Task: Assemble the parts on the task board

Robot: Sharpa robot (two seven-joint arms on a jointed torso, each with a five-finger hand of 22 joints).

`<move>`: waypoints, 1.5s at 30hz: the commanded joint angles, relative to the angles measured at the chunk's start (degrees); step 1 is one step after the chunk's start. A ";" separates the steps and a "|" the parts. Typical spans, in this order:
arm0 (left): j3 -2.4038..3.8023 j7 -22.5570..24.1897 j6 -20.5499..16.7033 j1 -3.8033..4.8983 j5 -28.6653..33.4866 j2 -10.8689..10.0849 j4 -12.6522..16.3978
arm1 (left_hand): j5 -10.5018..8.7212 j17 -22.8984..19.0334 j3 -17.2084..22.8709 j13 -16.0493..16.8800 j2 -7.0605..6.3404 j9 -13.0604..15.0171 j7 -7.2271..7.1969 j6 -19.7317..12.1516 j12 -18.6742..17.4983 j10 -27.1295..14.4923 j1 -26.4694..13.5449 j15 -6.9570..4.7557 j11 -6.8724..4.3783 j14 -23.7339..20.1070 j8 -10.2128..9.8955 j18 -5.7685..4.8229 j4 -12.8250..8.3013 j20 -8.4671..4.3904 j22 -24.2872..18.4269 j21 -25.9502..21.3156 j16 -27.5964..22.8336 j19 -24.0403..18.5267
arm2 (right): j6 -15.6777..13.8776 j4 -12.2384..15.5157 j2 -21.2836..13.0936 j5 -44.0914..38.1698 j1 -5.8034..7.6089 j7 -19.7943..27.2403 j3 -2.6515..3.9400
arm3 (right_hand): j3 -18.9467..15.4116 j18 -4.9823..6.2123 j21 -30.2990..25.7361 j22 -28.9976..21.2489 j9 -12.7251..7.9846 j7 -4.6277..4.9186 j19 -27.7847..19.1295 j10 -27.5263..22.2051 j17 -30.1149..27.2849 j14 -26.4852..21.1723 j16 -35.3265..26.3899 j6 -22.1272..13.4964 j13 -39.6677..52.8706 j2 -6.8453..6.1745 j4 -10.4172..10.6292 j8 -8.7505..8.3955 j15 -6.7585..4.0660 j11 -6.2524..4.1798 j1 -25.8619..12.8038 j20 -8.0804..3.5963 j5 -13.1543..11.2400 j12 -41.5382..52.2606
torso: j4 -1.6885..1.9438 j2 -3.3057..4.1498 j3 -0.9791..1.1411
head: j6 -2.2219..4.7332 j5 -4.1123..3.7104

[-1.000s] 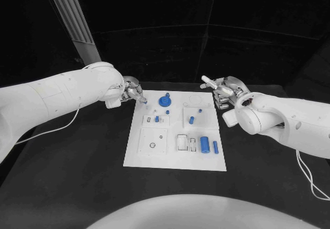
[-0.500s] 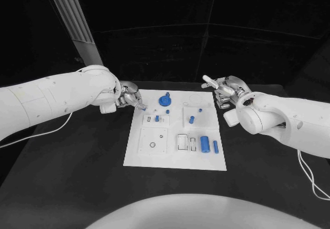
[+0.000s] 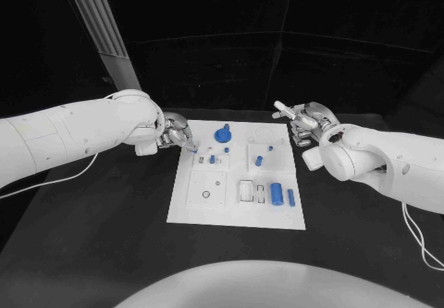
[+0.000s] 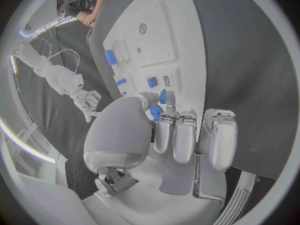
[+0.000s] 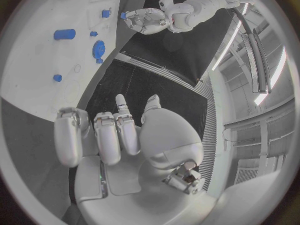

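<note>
The left hand is hovering over the far left corner of the white task board, pinching a small blue part between thumb and fingertips. The right hand is hanging just beyond the board's far right corner, fingers apart and holding nothing. Other parts are sitting on the board, including a blue gear and a blue cylinder.

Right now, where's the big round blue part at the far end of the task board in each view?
Head view: round blue part at the task board's far end, just right of the left hand.
Left wrist view: near the picture's centre, partly hidden by the left thumb and fingertips.
Right wrist view: blue disc near the board's edge, beyond the right hand.
Shared landmark: the left hand holding a small blue piece, also seen in the right wrist view.
</note>
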 commanded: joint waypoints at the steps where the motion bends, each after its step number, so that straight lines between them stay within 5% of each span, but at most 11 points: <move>1: 0.00 -2.63 0.26 0.03 -0.19 0.13 0.33 | -0.26 15.09 -0.20 15.06 0.11 0.10 -0.18 0.06 0.13 5.86 0.64 -0.21 -0.40 5.85 0.19 -0.80 -0.20 -0.40 15.09 0.23 0.17 6.13 | 0.06 0.15 -0.06 -0.19 0.09 0.35 0.03 | -0.43 0.59 0.17 12.51 0.10 0.65 1.06 5.87 15.10 5.96 0.14 -0.34 15.06 0.33 -0.06 0.32 0.31 0.32 0.10 0.34 -0.19 0.15 | 0.01 0.04 -0.02 | -0.10 0.05; 17: 0.00 -8.01 0.03 -0.70 -0.19 2.06 0.33 | -0.03 15.09 -0.14 15.06 0.62 0.16 -0.14 -0.37 0.13 5.86 1.57 -0.30 -0.40 5.85 0.13 -0.80 -0.57 -0.50 15.09 0.23 0.17 6.13 | 0.06 0.26 -0.06 -0.19 0.09 0.38 0.03 | -0.43 0.59 0.17 12.51 0.10 0.65 1.06 5.87 15.10 5.96 0.14 -0.34 15.06 0.33 -0.06 0.32 0.31 0.32 0.10 0.34 -0.19 0.15 | 0.00 0.01 -0.04 | -0.22 0.01; 45: 0.00 -8.94 0.94 -1.20 -0.20 3.77 -0.94 | 0.06 15.09 0.08 15.06 1.05 0.20 -0.04 -0.61 0.13 5.86 1.97 -0.31 -0.35 5.85 0.11 -0.80 -0.67 -0.53 15.09 0.23 0.17 6.13 | 0.11 0.24 0.02 -0.19 0.09 0.37 0.03 | -0.43 0.59 0.17 12.51 0.10 0.65 1.06 5.87 15.10 5.96 0.14 -0.34 15.06 0.33 -0.06 0.32 0.31 0.32 0.10 0.34 -0.19 0.15 | 0.01 -0.01 -0.03 | -0.22 -0.10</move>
